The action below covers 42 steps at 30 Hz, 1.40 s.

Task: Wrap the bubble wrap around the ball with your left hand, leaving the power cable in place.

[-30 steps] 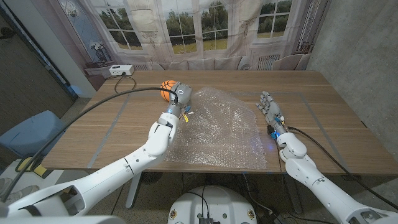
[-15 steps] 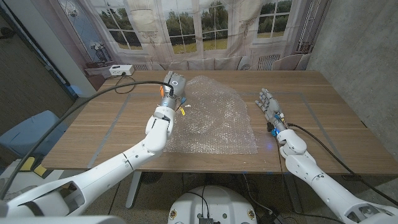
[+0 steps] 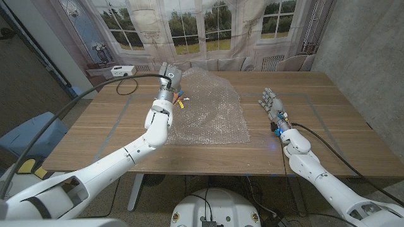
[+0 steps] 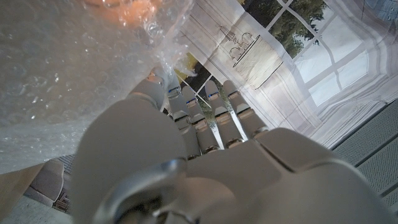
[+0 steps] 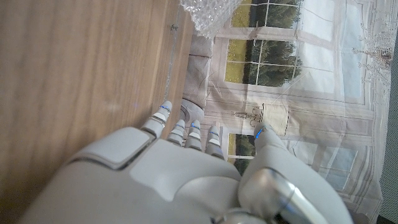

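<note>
bubble wrap gripped by left robot hand; right robot hand open-fingered.

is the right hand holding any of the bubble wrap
No, the right hand hovers over bare wood, apart from the bubble wrap.

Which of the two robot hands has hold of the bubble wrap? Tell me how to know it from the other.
The left hand, at the table's far side: it grips the edge of the bubble wrap and lifts it. The right hand waits beside the sheet, fingers apart, holding nothing.
</note>
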{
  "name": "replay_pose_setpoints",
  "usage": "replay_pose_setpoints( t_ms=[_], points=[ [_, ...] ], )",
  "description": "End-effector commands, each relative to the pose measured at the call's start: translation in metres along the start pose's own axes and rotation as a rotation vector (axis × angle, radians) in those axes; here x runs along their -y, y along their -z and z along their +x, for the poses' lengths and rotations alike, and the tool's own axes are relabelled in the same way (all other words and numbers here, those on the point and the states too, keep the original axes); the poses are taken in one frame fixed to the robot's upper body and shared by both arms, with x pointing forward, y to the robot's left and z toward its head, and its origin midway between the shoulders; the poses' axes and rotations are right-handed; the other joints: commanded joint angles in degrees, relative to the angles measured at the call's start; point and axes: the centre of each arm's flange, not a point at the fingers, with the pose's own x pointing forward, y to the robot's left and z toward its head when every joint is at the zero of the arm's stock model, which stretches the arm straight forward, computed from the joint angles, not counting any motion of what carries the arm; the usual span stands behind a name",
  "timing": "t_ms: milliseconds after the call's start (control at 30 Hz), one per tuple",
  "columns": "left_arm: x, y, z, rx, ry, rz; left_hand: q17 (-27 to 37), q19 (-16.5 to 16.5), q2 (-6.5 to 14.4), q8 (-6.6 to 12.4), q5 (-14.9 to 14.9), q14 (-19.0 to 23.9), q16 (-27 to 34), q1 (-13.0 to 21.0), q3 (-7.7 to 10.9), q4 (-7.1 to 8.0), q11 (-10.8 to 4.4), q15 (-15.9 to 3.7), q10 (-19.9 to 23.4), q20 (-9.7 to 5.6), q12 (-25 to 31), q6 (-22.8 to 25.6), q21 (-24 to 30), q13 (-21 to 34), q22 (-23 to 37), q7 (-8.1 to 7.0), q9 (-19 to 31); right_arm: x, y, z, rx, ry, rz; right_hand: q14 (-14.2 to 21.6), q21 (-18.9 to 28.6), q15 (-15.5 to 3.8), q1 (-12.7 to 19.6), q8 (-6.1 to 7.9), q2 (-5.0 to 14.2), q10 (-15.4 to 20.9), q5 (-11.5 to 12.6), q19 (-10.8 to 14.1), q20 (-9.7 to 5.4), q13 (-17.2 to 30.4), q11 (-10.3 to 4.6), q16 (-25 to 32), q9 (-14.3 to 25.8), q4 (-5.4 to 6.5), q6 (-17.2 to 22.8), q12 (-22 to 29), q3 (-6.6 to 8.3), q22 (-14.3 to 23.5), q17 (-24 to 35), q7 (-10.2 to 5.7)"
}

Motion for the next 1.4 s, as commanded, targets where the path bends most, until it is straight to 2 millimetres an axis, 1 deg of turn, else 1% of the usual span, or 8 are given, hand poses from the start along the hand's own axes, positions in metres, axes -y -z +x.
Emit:
replay_pose_setpoints(
  t_ms=[33, 700, 833, 933, 1067, 1100, 1267, 1400],
  points=[
    [0.004, 0.018, 0.018, -0.070, 0.027, 0.063, 0.1, -0.4, 0.5, 0.23, -0.1, -0.2, -0.4, 0.5, -0.38, -0.05, -0.22, -9.04, 0.3, 0.00, -0.2, 0.2, 0.3, 0.1, 0.2, -0.60, 0.3, 0.001, 0.001, 0.005, -0.003, 0.001, 0.004, 0.1, 0.4, 0.24, -0.3, 0.23, 0.14, 0.2, 0.5, 0.0, 0.29, 0.2, 0.09, 0.1, 0.3, -0.30, 0.0, 0.3, 0.16, 0.3, 0.0, -0.30],
    [0.018, 0.029, 0.024, -0.181, 0.137, 0.177, 0.1, -1.0, 0.5, -0.54, 0.0, -0.8, -1.2, 0.1, -1.19, 0.28, -0.22, -8.90, -0.2, 0.37, -1.0, -2.1, 0.4, 0.3, 0.2, -1.97, 0.2, 0.001, 0.001, 0.012, -0.009, -0.010, 0.001, 0.1, 0.4, 0.34, -0.4, 0.24, 0.18, 0.1, 0.5, 0.0, 0.27, 0.2, 0.06, 0.1, 0.3, -0.39, 0.0, 0.2, 0.25, 0.3, 0.0, -0.33],
    [0.020, 0.030, 0.023, -0.219, 0.167, 0.207, 0.3, -2.8, 0.2, -4.05, -0.1, -3.2, -2.3, -1.8, -3.20, 0.96, -0.26, -7.56, -2.3, 0.83, -2.5, -10.1, 0.1, 0.7, 0.1, -4.71, -0.4, 0.002, 0.000, 0.011, -0.010, -0.009, -0.001, 0.1, 0.4, 0.37, -0.4, 0.24, 0.19, 0.1, 0.5, 0.0, 0.28, 0.2, 0.10, 0.1, 0.3, -0.42, 0.0, 0.2, 0.27, 0.3, 0.0, -0.28],
    [0.021, 0.030, 0.023, -0.246, 0.180, 0.223, 0.5, -4.2, 0.0, -9.13, -0.3, -5.0, -2.8, -4.1, -4.92, 1.60, -0.50, -6.70, -4.8, 1.59, -3.9, -19.8, -0.2, 1.1, -0.1, -7.63, -1.5, 0.002, -0.001, 0.011, -0.011, -0.007, -0.003, 0.1, 0.4, 0.38, -0.4, 0.24, 0.19, 0.0, 0.5, 0.0, 0.28, 0.2, 0.06, 0.1, 0.3, -0.43, 0.0, 0.2, 0.28, 0.3, 0.0, -0.29],
    [0.022, 0.031, 0.023, -0.273, 0.208, 0.230, 0.5, -6.9, -0.5, -16.05, -0.9, -10.6, -3.8, -7.8, -7.44, 2.35, 0.77, -4.11, -12.2, 2.90, -6.2, -37.1, -1.1, 1.1, -0.4, -8.39, -2.7, 0.003, -0.001, 0.010, -0.015, -0.005, -0.006, 0.1, 0.4, 0.45, -0.5, 0.24, 0.20, 0.1, 0.5, 0.0, 0.30, 0.2, 0.04, 0.1, 0.3, -0.45, 0.0, 0.2, 0.30, 0.3, 0.0, -0.31],
    [0.022, 0.031, 0.023, -0.278, 0.214, 0.226, 0.5, -7.3, -0.7, -16.22, -1.1, -12.0, -3.8, -9.7, -8.35, 3.06, 1.44, -3.39, -15.0, 3.11, -6.6, -41.9, -1.3, 1.1, -0.4, -8.14, -2.9, 0.003, -0.001, 0.010, -0.016, -0.004, -0.006, 0.1, 0.4, 0.48, -0.5, 0.24, 0.20, 0.1, 0.5, 0.0, 0.33, 0.2, 0.01, 0.1, 0.3, -0.45, 0.0, 0.2, 0.30, 0.3, 0.0, -0.29],
    [0.021, 0.031, 0.022, -0.280, 0.212, 0.181, 0.6, -9.7, -1.6, -15.92, -0.7, -16.6, -4.0, -15.4, -10.86, 5.05, 3.46, -1.07, -21.5, 4.85, -6.8, -50.8, -2.4, 0.9, -0.5, -7.16, -3.2, 0.004, -0.001, 0.008, -0.017, 0.000, -0.008, 0.2, 0.4, 0.47, -0.5, 0.24, 0.21, 0.1, 0.5, 0.0, 0.30, 0.2, 0.10, 0.2, 0.3, -0.44, 0.0, 0.2, 0.31, 0.3, 0.0, -0.28],
    [0.022, 0.032, 0.023, -0.255, 0.251, 0.091, 0.4, -7.5, -1.6, -14.52, -0.5, -16.6, -3.7, -16.3, -11.13, 5.12, 3.94, -0.87, -20.6, 5.39, -5.7, -48.6, -1.6, 0.8, -0.6, -6.82, -3.3, 0.003, -0.001, 0.008, -0.015, 0.001, -0.006, 0.1, 0.4, 0.44, -0.6, 0.25, 0.23, 0.1, 0.5, 0.0, 0.28, 0.2, 0.10, 0.1, 0.3, -0.44, 0.1, 0.2, 0.32, 0.3, 0.0, -0.28]
  ],
)
